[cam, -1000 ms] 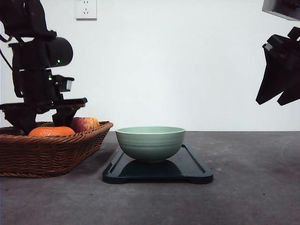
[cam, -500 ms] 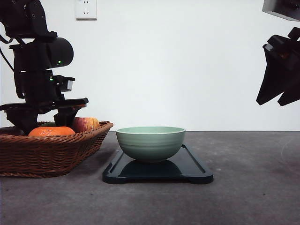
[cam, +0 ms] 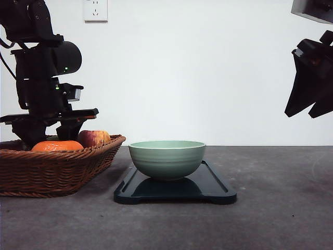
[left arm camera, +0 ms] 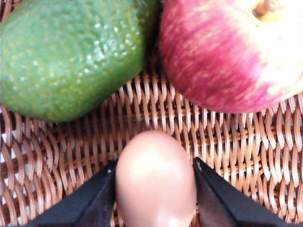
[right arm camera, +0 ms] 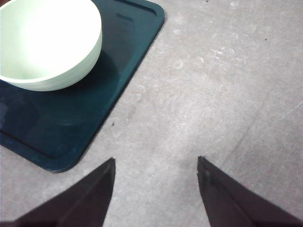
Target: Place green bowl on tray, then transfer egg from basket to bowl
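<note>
Left arm barely rose, fingers (left arm camera: 90,208) clamping egg (left arm camera: 155,179) in basket (cam: 57,172).

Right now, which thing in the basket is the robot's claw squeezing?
The egg: the left gripper has a black finger pressed on each side of it. The apple and the bumpy green avocado lie untouched beside it.

Bowl (cam: 167,159) sits on the tray (cam: 218,188), mid-surface (cam: 281,219). Basket (cam: 57,172) is just left of the tray, with an orange (cam: 57,146), apple (cam: 94,138), avocado (left arm camera: 71,56) and the egg (left arm camera: 155,187) in it; the egg's near the apple and avocado.
</note>
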Controlling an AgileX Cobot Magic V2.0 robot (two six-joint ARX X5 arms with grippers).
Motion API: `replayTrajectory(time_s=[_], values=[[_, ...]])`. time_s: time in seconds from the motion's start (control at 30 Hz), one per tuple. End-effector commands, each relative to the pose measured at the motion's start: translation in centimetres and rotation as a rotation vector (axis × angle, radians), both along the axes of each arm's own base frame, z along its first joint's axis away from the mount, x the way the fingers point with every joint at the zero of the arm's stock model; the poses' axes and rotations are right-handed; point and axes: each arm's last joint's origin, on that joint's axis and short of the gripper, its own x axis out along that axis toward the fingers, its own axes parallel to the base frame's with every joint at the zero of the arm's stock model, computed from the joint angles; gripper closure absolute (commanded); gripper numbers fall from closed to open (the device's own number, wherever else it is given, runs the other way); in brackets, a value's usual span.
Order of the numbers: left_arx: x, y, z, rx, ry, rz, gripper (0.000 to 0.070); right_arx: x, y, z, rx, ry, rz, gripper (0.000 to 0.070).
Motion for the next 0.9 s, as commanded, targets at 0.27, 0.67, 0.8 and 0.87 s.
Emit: replayTrajectory(time_s=[0.27, 0.67, 0.8, 0.87], values=[[-2.0, 0.1, 5.2, -0.03, -0.081, -0.016, 0.0466, 0.1, 0.1, 0.1, -0.002, -0.003, 0.006, 0.0358], [-5.0, -3.8, 11.2, -0.305, -0.304, -0.239, 0.0469, 0.2, 0.1, 0.2, 0.006, -0.02, 0.004, 0.0358], [-4.8, -6.3, 11.6, -0.342, -0.402, -0.316, 0.0472, 0.3, 0.2, 0.3, 0.009, -0.026, 0.003, 0.0358], [-4.7, -7.7, 11.4, -0.359, -0.438, -0.355, 0.0472, 0.3, 0.2, 0.3, 0.013, -0.036, 0.002, 0.0358]])
